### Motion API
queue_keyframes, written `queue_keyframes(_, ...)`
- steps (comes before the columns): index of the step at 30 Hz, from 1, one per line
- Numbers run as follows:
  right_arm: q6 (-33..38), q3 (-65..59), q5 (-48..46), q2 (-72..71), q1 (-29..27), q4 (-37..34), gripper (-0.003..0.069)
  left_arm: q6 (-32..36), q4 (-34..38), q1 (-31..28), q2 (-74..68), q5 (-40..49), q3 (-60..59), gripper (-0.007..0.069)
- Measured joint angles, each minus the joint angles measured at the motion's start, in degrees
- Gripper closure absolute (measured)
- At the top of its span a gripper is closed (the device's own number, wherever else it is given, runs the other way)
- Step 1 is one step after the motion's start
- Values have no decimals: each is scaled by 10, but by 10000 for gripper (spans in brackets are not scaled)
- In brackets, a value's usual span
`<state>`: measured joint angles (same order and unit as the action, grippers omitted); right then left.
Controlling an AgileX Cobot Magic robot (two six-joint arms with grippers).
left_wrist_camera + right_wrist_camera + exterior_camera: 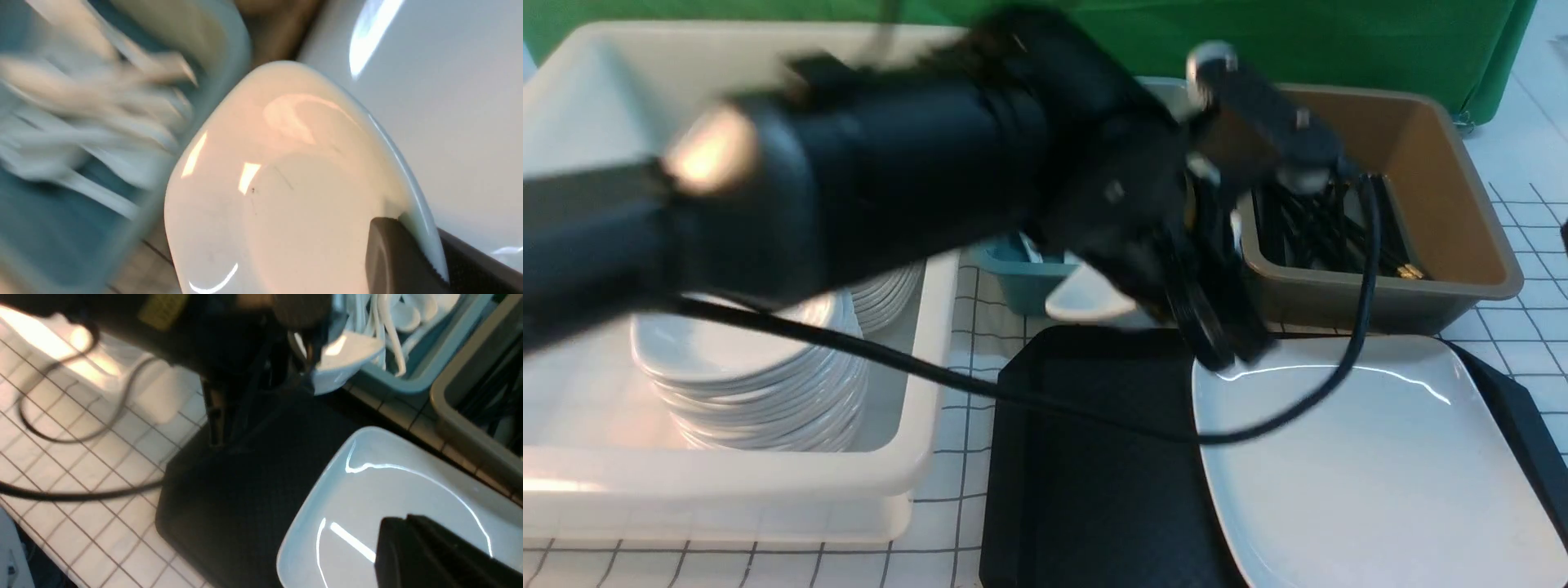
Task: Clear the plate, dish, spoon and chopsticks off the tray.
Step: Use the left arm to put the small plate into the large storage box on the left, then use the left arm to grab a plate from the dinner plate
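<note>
Left pincer (pixel 425 249) is pinched on the rim of the small white dish (pixel 1086 300): one pad inside the rim, the other outside. The dish hangs tilted in the air off the tray's far edge, just in front of the teal tub (pixel 1013 286). White spoons (pixel 392 318) lie piled in that tub.

The plate (pixel 1372 457) lies flat on the right part of the black tray (pixel 1078 474), its far left corner right under the left arm's wrist. The tray sits on the gridded table (pixel 964 392).

Right pincer (pixel 429 555) is pressed together and hangs high off to the right of the plate. Only its dark block shows at the frame edge, well clear of the plate.

In the way: the blurred left arm (pixel 890 163) crosses the front view and hides most of the teal tub and part of the white tub (pixel 907 457). Its cable (pixel 931 371) sags across the tray and over the plate's far left part.

Around: a stack of white plates (pixel 752 384) in the white tub on the left, and a brown tub (pixel 1462 188) at far right holding a pile of black chopsticks (pixel 1315 229).
</note>
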<state>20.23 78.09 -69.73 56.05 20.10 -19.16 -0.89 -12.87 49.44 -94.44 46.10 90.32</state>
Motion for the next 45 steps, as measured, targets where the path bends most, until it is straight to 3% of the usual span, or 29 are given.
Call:
queue_keyframes(4,43,26,-2,19,0,-82,652,-1,-2,-52,96,38,24,615)
queue_keyframes(6,62,37,-4,48,3,-152,652,-2,-8,-104,140,85,25,615)
queue_keyframes(9,67,53,-3,108,36,-190,653,3,-21,-190,186,158,11,615)
queue_keyframes(12,65,73,2,157,80,-184,653,9,-25,-247,208,172,-32,615)
queue_keyframes(17,37,128,19,227,155,-131,653,16,-3,-313,212,113,-152,615)
queue_keyframes(21,23,143,20,246,174,-114,653,61,37,-313,193,72,-213,615)
queue_keyframes(27,9,144,12,247,176,-86,653,59,53,-303,189,45,-239,594)
queue_keyframes(31,5,144,1,245,176,-78,653,47,46,-303,189,41,-244,487)
queue_keyframes(33,0,144,0,237,176,-60,653,38,46,-303,189,29,-244,378)
queue_keyframes(39,-76,144,0,189,176,133,652,22,107,-303,207,56,-189,89)
queue_keyframes(42,-104,144,0,164,169,206,652,22,141,-293,219,56,-136,46)
queue_keyframes(45,-111,144,0,146,151,225,652,2,164,-279,221,55,-111,72)
